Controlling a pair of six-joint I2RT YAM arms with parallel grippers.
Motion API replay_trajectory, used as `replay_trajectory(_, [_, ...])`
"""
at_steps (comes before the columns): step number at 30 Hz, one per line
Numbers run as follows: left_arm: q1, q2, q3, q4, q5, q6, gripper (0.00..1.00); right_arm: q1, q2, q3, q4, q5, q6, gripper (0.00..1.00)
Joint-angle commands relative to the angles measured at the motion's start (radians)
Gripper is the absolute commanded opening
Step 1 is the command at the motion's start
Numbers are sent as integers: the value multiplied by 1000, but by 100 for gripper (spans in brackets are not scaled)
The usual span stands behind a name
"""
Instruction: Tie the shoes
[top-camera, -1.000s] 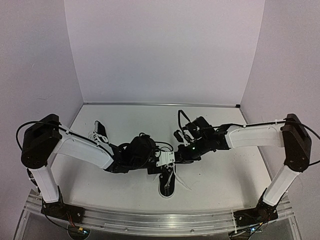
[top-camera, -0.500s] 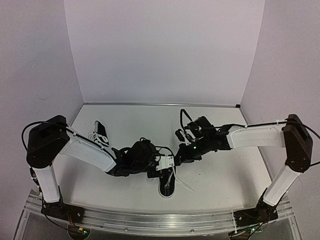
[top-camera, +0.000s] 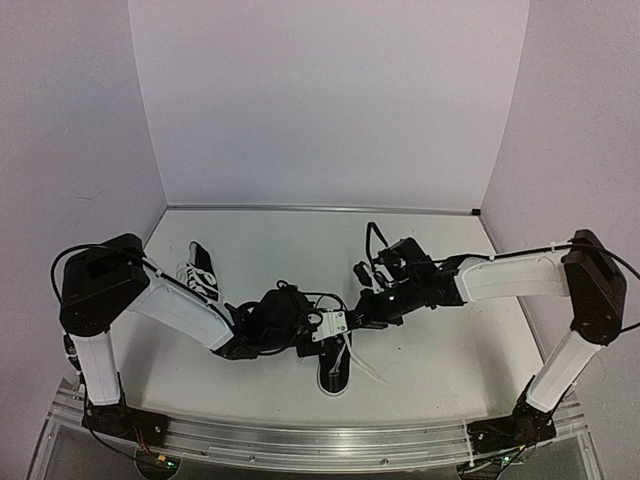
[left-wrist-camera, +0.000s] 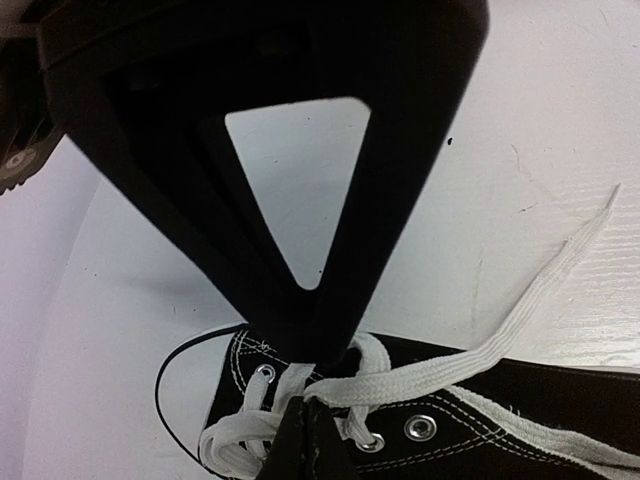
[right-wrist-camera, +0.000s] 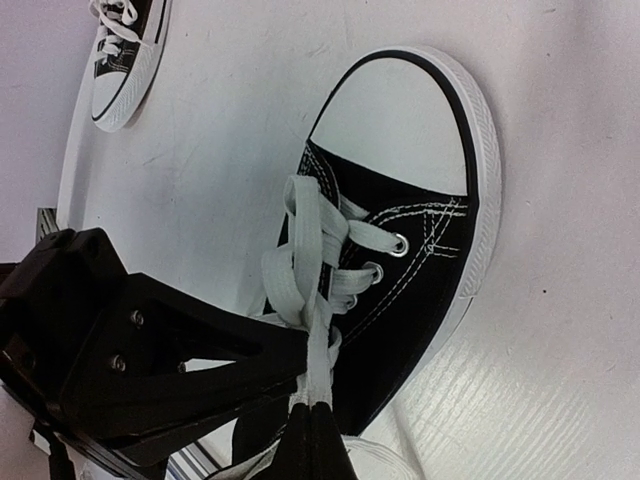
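Black canvas shoe (right-wrist-camera: 400, 280) near the front of the counter (top-camera: 440, 350), its white laces (left-wrist-camera: 470, 355) gripped.
Left pincer (left-wrist-camera: 318, 352) and right pincer (right-wrist-camera: 316, 398) each pinch the laces above the eyelets; second shoe (top-camera: 200, 268) lies well left.

- Left arm (top-camera: 180, 310): stretched low, forearm angled inward to table centre.
- Left gripper (top-camera: 345, 326): fingers pressed together, pinching lace (left-wrist-camera: 450, 365).
- Right arm (top-camera: 510, 275): reaches inward.
- Right gripper (top-camera: 362, 318): likewise clamped on lace, just beside left gripper.

one small black canvas shoe with a white toe cap (top-camera: 335, 368) lies flat on the surface in the middle, toe toward the far edge. its white laces (right-wrist-camera: 310, 250) are untied, one end trailing right. the other black shoe (top-camera: 200, 262) lies well apart, far left.
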Motion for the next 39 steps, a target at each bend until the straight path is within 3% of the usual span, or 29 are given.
replay_trajectory(1, [3,5,-41,120,-31,-42,0,0,-58,-26,55,13,52,0])
replay_trajectory(10, [1,22,-80,249,3,-121,0,-3,-99,-113,166,37,137,0])
replay_trajectory(33, [-6,70,-122,347,84,-179,0,-2,-91,-152,235,17,165,0])
replay_trajectory(39, [-7,102,-112,386,81,-196,0,-2,-80,-162,292,-50,172,0])
